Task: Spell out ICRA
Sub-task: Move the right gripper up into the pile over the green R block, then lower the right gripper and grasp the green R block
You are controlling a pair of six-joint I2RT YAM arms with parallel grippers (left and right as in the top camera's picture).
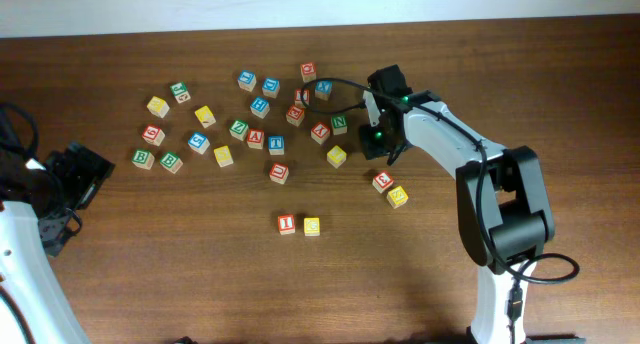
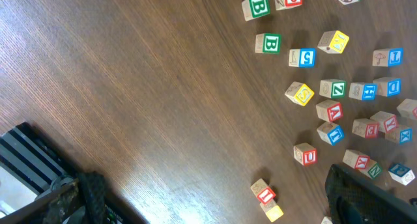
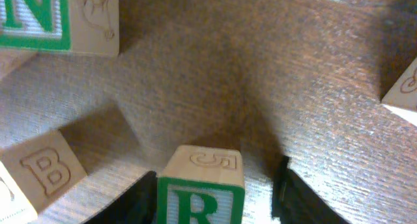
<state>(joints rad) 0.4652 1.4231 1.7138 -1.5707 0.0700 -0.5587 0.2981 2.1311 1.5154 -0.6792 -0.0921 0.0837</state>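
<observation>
The red I cube (image 1: 287,223) and the yellow C cube (image 1: 311,225) sit side by side at the front middle of the table. They also show in the left wrist view: the I (image 2: 266,195) and the C (image 2: 274,212). The green R cube (image 3: 201,175) stands between the open fingers of my right gripper (image 3: 215,188), against the left finger, with a gap to the right one. In the overhead view the right gripper (image 1: 378,141) hides the R. The red A cube (image 1: 256,139) lies in the cluster (image 2: 329,110). My left gripper (image 1: 75,176) is open and empty at the far left.
Several other letter cubes are scattered across the back middle. A green N cube (image 3: 36,15) and a cube with an engraved B (image 3: 45,172) lie near the right gripper. A red cube (image 1: 382,181) and a yellow cube (image 1: 398,196) sit by the right arm.
</observation>
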